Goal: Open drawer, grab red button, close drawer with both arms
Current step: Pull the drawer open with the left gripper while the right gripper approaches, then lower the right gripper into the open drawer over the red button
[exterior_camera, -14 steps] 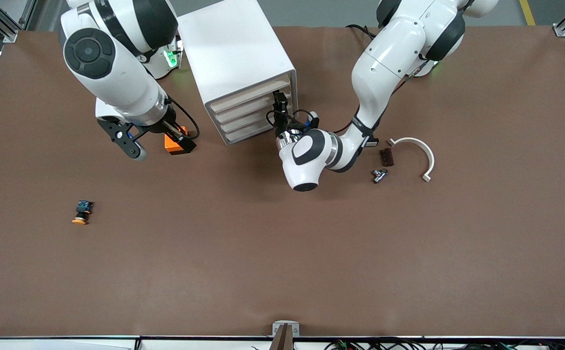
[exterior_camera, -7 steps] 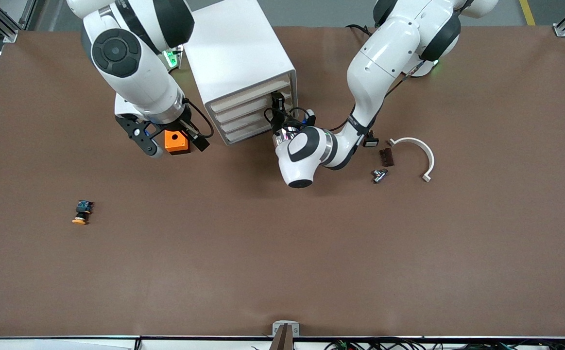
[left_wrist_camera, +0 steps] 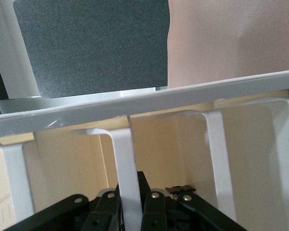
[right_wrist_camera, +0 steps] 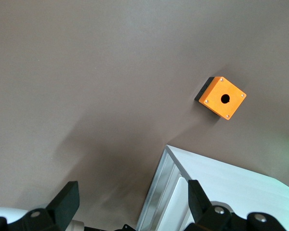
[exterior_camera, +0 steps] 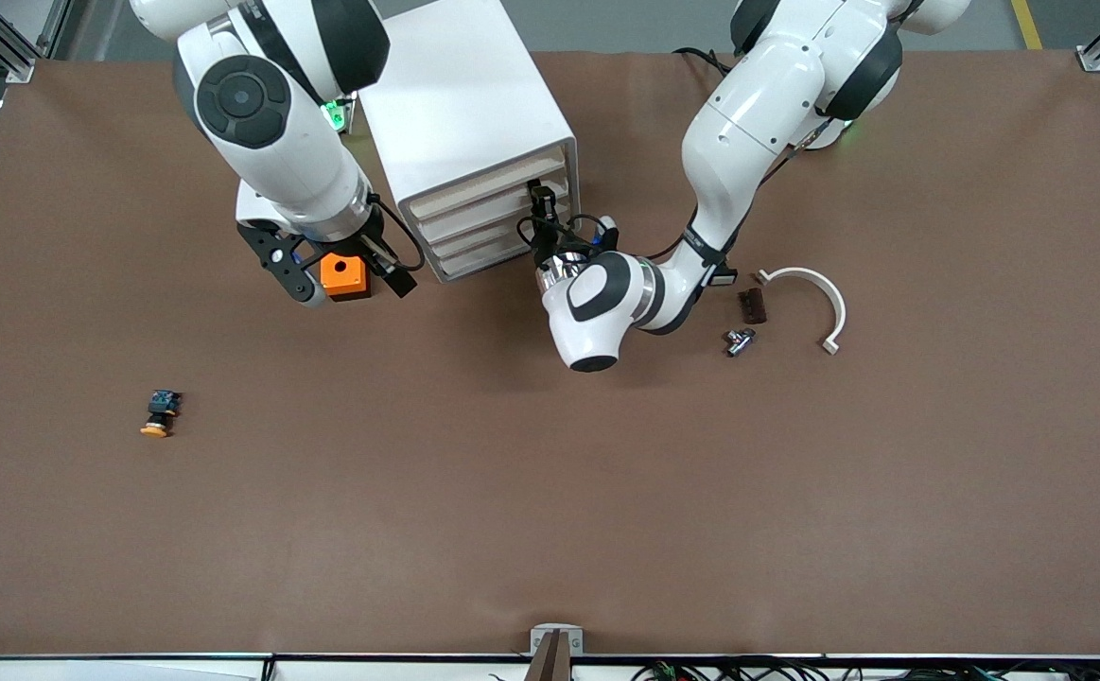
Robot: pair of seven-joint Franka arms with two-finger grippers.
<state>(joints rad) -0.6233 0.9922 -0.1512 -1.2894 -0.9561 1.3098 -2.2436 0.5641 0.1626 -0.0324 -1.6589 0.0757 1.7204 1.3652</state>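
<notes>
Left gripper (left_wrist_camera: 130,216) fingers pinching drawer handle (left_wrist_camera: 125,168), right gripper (right_wrist_camera: 130,204) fingers spread above orange box (right_wrist_camera: 221,98).

The left arm comes down from its base at the table's top edge, bends at the elbow and turns its wrist back toward the bases, so the left gripper (exterior_camera: 543,203) points horizontally at the front of the drawer unit (exterior_camera: 474,142). In the left wrist view its black fingers (left_wrist_camera: 106,211) are closed tight on a white handle (left_wrist_camera: 125,178), one on each side of it.

The right arm reaches down from its base, forearm sloping toward the front camera, wrist pointing downward. The right gripper (exterior_camera: 346,274) hangs in the air beside the drawer unit, toward the right arm's end of the table, its jaws spread wide and holding nothing.
</notes>
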